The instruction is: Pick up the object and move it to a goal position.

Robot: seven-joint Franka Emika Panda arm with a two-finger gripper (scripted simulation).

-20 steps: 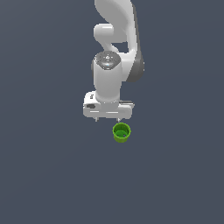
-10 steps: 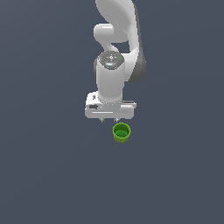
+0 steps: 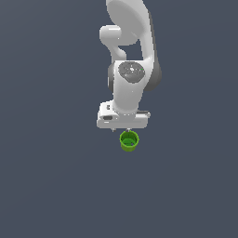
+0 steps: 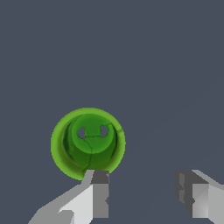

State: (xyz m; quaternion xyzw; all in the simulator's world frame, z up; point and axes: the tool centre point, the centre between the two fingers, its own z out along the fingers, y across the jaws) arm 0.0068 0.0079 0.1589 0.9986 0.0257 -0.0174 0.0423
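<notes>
One smooth round green cup (image 4: pixel 88 143), hollow and slightly tapered, stands upright on the matte grey table (image 3: pixel 51 176), just beneath the partly open gripper (image 4: pixel 142 194), beside one blocky grey finger (image 4: pixel 99 199).

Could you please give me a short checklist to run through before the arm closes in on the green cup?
1. Green cup upright, opening up: ok.
2. Tool open, fingers apart: ok.
3. Cup centred between the fingers: not ok; in the wrist view one finger overlaps the rim and the gap lies off to one side.
4. Tool lowered to grasp height: cannot tell.
5. Nothing else beside the cup: ok.
</notes>
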